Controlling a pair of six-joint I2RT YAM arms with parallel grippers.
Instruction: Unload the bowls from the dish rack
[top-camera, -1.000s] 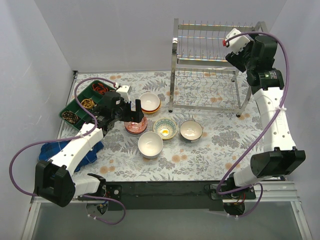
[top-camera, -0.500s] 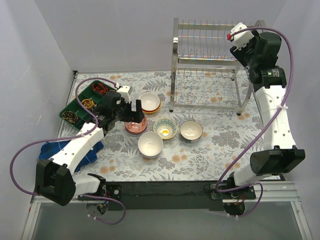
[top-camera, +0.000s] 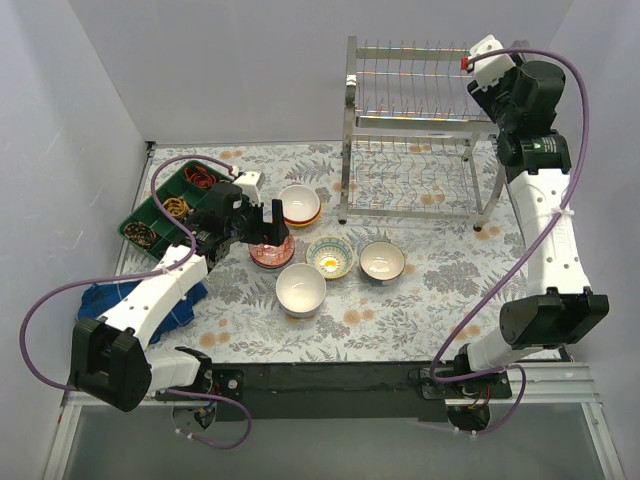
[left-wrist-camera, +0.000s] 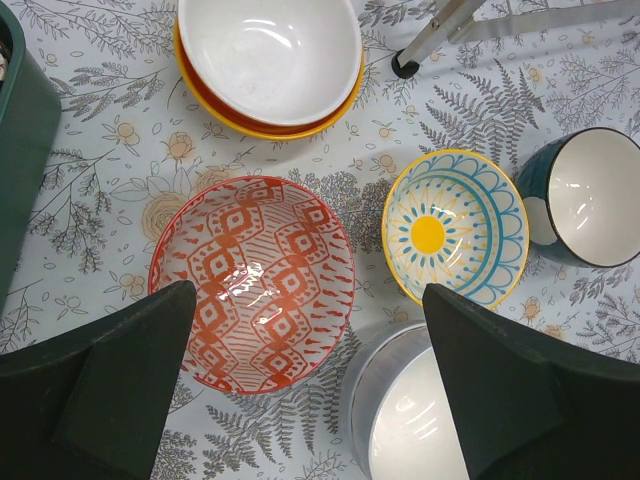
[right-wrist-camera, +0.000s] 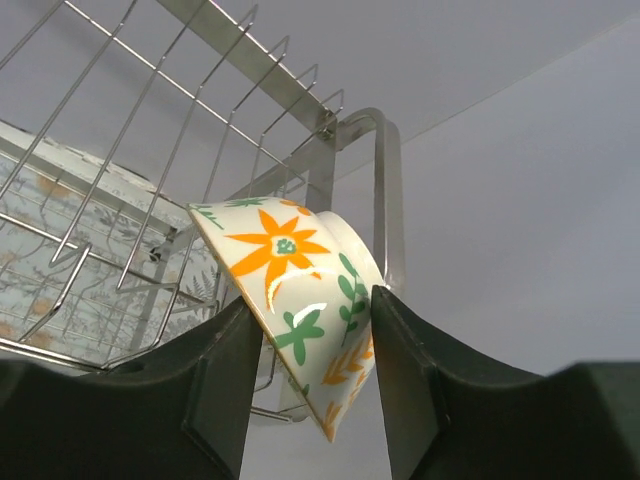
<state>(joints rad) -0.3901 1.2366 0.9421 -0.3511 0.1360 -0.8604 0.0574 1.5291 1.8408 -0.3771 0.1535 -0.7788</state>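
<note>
Fingers of right hand pinch floral bowl.

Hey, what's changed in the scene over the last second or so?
The right fingers moved toward the far right corner of the dish rack, at its top tier, and closed on the floral bowl there. The left fingers stayed open above the red-patterned bowl, and the unloaded bowls kept their places.
</note>
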